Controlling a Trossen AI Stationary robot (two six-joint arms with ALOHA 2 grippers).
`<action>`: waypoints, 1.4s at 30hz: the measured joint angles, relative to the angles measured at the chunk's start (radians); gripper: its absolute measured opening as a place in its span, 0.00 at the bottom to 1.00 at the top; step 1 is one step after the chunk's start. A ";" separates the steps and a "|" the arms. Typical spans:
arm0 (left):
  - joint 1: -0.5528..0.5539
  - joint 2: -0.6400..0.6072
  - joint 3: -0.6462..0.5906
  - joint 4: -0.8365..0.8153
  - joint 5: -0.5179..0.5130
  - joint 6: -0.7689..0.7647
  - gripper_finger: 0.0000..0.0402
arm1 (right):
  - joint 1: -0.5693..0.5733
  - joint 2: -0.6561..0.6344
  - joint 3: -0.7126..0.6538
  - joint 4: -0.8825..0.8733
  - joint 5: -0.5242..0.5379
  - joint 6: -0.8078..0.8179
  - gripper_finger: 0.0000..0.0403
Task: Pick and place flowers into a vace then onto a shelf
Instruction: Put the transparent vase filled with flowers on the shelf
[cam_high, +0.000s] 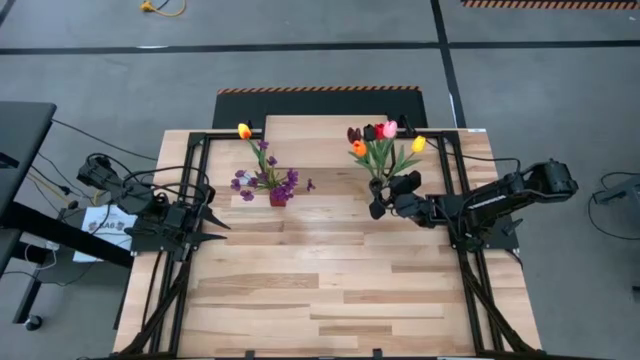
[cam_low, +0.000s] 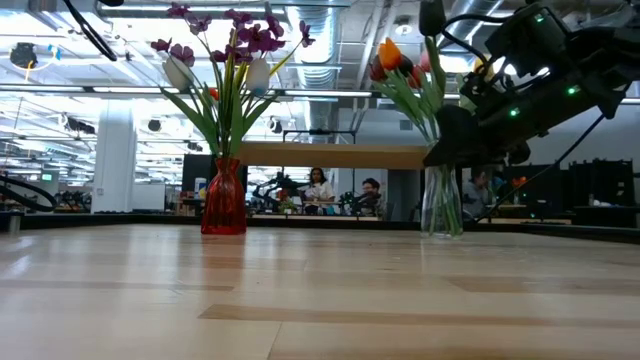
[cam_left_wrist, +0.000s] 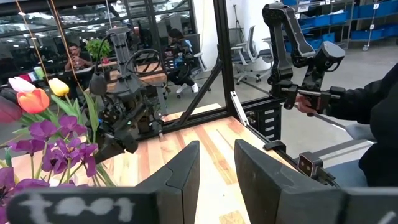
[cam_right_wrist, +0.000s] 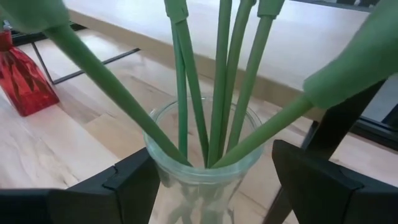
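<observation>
While the right gripper (cam_right_wrist: 211, 180) stands with fingers apart around the clear vase (cam_right_wrist: 202, 168), we see tulips (cam_high: 378, 140) already inside it. The shelf (cam_high: 330, 128) lies just beyond; lifting remains

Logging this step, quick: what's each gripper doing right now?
Left gripper: partly open, holding nothing, parked at the table's left edge.
Right gripper: open, fingers either side of the clear glass vase, not clamped.

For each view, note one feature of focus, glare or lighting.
High view: even light, soft shadows on the table. Low view: bright ceiling lights behind the red vase; tabletop foreground soft. Left wrist view: bottom-edge label blurred. Right wrist view: glass vase sharp, nearest leaves blurred.
</observation>
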 joint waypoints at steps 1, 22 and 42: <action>0.000 0.000 0.000 0.000 0.000 0.000 0.23 | 0.000 0.000 0.000 0.000 0.000 0.000 0.72; 0.000 0.000 0.000 -0.001 0.000 -0.008 0.23 | 0.002 0.000 0.000 0.000 -0.023 0.000 0.45; 0.000 0.000 0.000 0.000 0.000 -0.008 0.23 | 0.081 0.001 0.032 -0.005 -0.030 0.000 0.44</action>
